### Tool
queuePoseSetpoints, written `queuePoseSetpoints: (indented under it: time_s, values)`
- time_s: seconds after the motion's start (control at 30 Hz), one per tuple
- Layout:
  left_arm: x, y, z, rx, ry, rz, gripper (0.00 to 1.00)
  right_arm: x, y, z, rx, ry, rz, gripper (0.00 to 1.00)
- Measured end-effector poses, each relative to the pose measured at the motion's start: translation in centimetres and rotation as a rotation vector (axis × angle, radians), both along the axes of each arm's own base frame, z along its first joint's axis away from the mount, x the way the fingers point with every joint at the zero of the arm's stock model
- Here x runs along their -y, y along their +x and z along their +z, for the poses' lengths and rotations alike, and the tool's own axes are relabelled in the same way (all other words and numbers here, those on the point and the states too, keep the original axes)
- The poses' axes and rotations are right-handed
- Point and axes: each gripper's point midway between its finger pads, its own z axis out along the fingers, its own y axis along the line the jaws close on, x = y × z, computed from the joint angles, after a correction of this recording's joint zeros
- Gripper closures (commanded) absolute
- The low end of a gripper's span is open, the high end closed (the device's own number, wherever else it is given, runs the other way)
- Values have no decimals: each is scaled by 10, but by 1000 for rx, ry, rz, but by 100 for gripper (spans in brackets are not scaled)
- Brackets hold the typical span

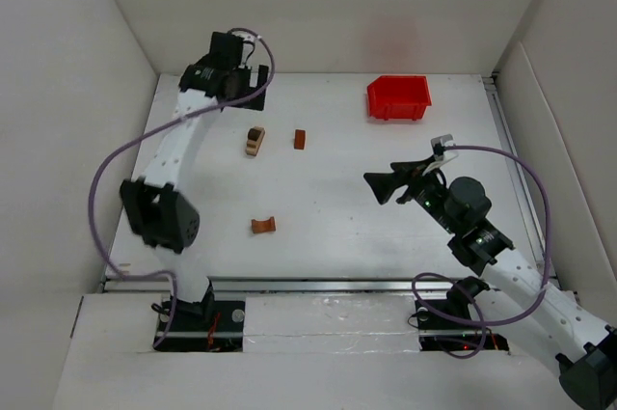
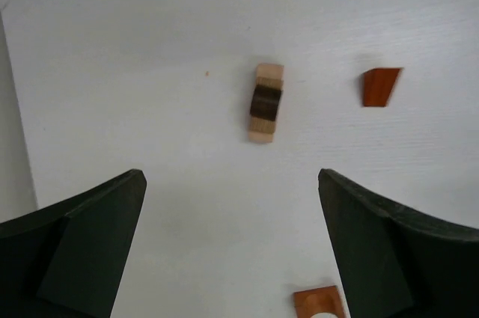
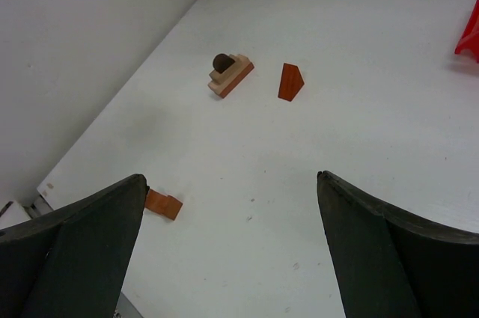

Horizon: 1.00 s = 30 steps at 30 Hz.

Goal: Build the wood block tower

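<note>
A small stack (image 1: 254,142) stands at mid-left of the table: a tan stepped base with a dark brown rounded piece on top. It also shows in the left wrist view (image 2: 266,102) and the right wrist view (image 3: 230,75). A reddish-brown wedge (image 1: 300,139) (image 2: 380,86) (image 3: 290,81) sits just right of it. A reddish-brown arch block (image 1: 263,225) (image 2: 318,303) (image 3: 163,204) lies nearer the front. My left gripper (image 1: 249,77) (image 2: 230,174) is open and empty, high above the stack's far side. My right gripper (image 1: 374,188) (image 3: 229,176) is open and empty, right of the blocks.
A red plastic bin (image 1: 397,96) (image 3: 470,34) stands at the back right. White walls enclose the table on the left, back and right. The left arm's purple cable loops over the table's left side.
</note>
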Motion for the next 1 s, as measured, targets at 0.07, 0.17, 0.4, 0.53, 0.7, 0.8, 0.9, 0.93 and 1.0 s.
queuePoseSetpoints:
  time_s: [0.07,0.17,0.4,0.53,0.7,0.8,0.9,0.93,1.0]
  values:
    - [2,-33,42,118,-115,3,1,0,1,-2,-4,-6,-1,0]
    - [-5,-85,75,243,-314,-33,1,-1,1,-5,-4,-22,3,0]
    - [-10,-150,37,212,-472,58,1,-67,0,-29,-101,-140,143,6]
    - [-32,-160,2,173,-442,230,1,-140,-9,-65,-205,-272,255,19]
    - [-63,-187,-8,286,-420,403,1,-191,-19,-130,-338,-437,306,33]
    - [-76,-199,-13,358,-422,462,1,-206,-17,-158,-392,-523,279,38]
    - [-79,-201,-21,371,-423,479,1,-221,-16,-175,-415,-565,274,41]
    - [-78,-199,-23,365,-421,480,1,-225,-15,-180,-426,-575,273,42]
    - [-77,-194,-24,364,-422,473,1,-235,-15,-188,-438,-586,272,42]
